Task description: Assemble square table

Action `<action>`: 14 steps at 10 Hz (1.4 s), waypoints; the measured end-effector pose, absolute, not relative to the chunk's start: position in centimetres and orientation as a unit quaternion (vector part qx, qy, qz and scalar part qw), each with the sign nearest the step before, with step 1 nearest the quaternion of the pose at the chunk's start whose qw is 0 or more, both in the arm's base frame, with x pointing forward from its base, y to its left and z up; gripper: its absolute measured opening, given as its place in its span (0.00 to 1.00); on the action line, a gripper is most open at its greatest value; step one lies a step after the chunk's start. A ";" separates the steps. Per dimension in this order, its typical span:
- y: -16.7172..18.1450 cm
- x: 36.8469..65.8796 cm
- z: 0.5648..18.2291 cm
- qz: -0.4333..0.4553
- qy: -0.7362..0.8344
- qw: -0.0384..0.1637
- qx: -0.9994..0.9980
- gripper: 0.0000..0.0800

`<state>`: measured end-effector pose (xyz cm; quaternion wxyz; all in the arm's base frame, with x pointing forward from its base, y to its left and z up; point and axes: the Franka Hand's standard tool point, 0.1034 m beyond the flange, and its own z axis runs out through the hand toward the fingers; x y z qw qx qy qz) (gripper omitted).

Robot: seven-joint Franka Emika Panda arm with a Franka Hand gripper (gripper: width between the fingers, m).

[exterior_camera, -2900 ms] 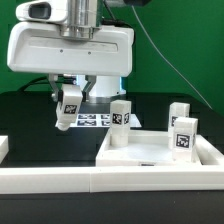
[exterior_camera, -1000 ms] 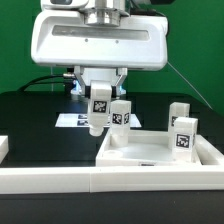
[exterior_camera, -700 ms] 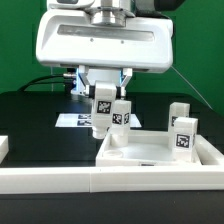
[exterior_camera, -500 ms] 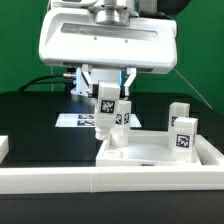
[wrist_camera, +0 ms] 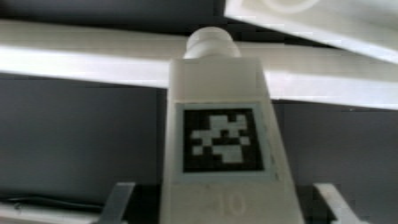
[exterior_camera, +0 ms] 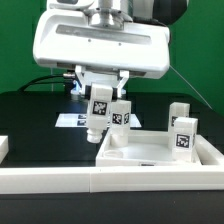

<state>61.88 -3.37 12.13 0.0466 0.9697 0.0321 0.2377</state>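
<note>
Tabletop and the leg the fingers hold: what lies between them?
Nothing. In the exterior view the held leg hangs just above the tabletop corner, a bare gap beneath its tip, beside a leg already standing.

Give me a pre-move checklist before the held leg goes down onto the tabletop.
1. Gripper shut on the held leg: ok.
2. Held leg upright: not ok, slightly tilted in the exterior view.
3. Leg's peg pointing toward the tabletop: ok.
4. Peg lined up with a hole: not ok, it hangs left of the hole in the exterior view.
5. Clearance from the neighbouring leg: cannot tell, they overlap in the exterior view.
6. Three legs already standing on the tabletop: ok.
</note>
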 end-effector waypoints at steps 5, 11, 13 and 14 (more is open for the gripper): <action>-2.7 62.3 12.4 0.223 0.026 0.019 0.974 0.36; -1.8 61.4 11.1 0.213 0.019 0.011 0.977 0.36; -1.1 61.2 10.6 0.210 0.020 0.008 0.977 0.36; -1.3 61.1 10.5 0.209 0.019 0.008 0.978 0.36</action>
